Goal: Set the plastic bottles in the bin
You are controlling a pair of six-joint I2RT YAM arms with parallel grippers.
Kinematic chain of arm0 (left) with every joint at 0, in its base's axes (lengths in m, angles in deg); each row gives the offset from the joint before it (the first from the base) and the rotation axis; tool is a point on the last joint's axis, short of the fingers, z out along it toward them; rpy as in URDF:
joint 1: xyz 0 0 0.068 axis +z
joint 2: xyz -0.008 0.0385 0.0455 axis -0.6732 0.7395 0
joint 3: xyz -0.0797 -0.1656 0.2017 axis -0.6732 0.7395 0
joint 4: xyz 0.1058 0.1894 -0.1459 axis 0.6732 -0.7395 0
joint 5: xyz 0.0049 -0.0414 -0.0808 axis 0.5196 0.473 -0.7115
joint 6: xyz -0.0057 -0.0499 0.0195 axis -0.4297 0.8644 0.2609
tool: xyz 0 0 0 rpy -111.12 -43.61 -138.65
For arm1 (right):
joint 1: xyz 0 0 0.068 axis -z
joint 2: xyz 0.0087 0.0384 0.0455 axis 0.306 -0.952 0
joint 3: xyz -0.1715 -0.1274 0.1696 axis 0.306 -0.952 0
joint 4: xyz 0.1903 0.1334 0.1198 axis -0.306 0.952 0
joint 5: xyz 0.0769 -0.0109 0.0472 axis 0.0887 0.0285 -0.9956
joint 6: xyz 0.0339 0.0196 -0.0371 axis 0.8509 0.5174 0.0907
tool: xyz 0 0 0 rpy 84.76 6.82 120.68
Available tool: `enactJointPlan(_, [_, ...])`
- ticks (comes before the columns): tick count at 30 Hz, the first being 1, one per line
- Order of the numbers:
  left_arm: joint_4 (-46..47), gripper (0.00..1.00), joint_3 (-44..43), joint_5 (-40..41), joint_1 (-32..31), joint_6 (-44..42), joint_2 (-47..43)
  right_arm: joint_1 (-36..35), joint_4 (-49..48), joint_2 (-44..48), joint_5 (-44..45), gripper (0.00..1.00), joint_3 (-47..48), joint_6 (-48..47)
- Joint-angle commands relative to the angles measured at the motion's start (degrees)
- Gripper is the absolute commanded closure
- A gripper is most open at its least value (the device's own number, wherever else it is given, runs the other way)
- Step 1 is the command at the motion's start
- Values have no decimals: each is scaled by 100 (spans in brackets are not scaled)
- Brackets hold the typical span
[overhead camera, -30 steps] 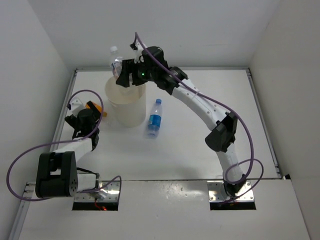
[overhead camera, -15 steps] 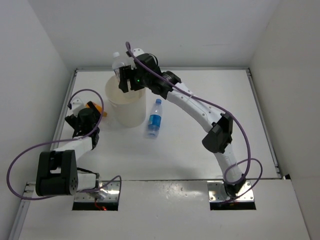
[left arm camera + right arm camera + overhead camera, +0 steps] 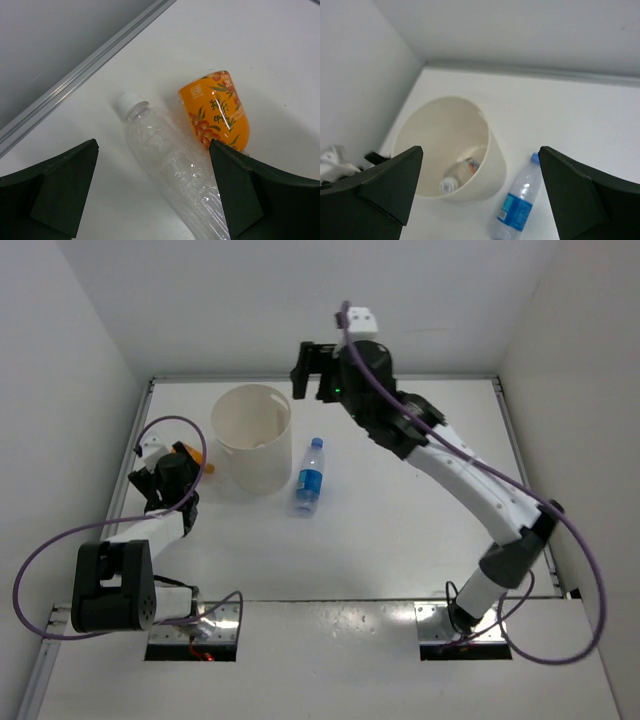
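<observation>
Item 1, bin (image 3: 256, 468): cream round bucket, upright on the table (image 3: 400, 530), left of centre toward the far wall. Item 2, binned bottle (image 3: 456, 179): lies on the bin's floor, white cap showing, label too small to read; counted as delivered. Item 3, blue-label bottle (image 3: 308, 478): on its side on the table just beside the bin's right wall, cap toward the far wall; not held. Item 4, clear bottle (image 3: 217, 112): on its side near the rail (image 3: 95, 70) at the table's left edge, with a clear crinkled body and white cap beside a separate orange printed object. Right gripper (image 3: 312, 374): raised behind and to the right of the bin, fingers apart, nothing between them. Left gripper (image 3: 152, 162): low over the clear bottle, fingers spread wide on either side of it, not clamped. Step in hand, as judged: one of three binned, two remaining. The next move likely calls for the left fingers to close across the clear body before lifting toward the bin, or for the right arm to descend onto the blue-label bottle, fingers crosswise to its length.
</observation>
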Motion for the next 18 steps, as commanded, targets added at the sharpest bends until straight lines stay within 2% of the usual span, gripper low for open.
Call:
enactJointPlan(1, [-25, 0, -211, 88, 58, 20, -41, 239, -1052, 947, 877, 0, -743, 368])
enactJointPlan(3, [-174, 0, -263, 88, 58, 20, -41, 328, -616, 948, 940, 0, -745, 527])
enactJointPlan(6, [-314, 0, -325, 88, 58, 20, 11, 644, 280, 720, 800, 0, -614, 1500])
enactJointPlan(8, [-385, 0, -465, 88, 58, 20, 11, 924, 127, 902, 143, 0, -1147, 2135])
enactJointPlan(10, [-386, 0, -527, 88, 58, 20, 11, 1110, -628, 1193, -549, 0, -2183, 2721])
enactJointPlan(12, [-386, 0, -580, 88, 58, 20, 64, 1382, -849, 1387, -807, 0, -2903, 3197])
enactJointPlan(14, [-438, 0, -633, 88, 58, 20, 116, 1523, -692, 1388, -1220, 0, -3144, 3620])
enactJointPlan(18, [-561, 0, -685, 166, -3, 98, 117, 1629, -393, 844, -2134, 0, -3364, 3754])
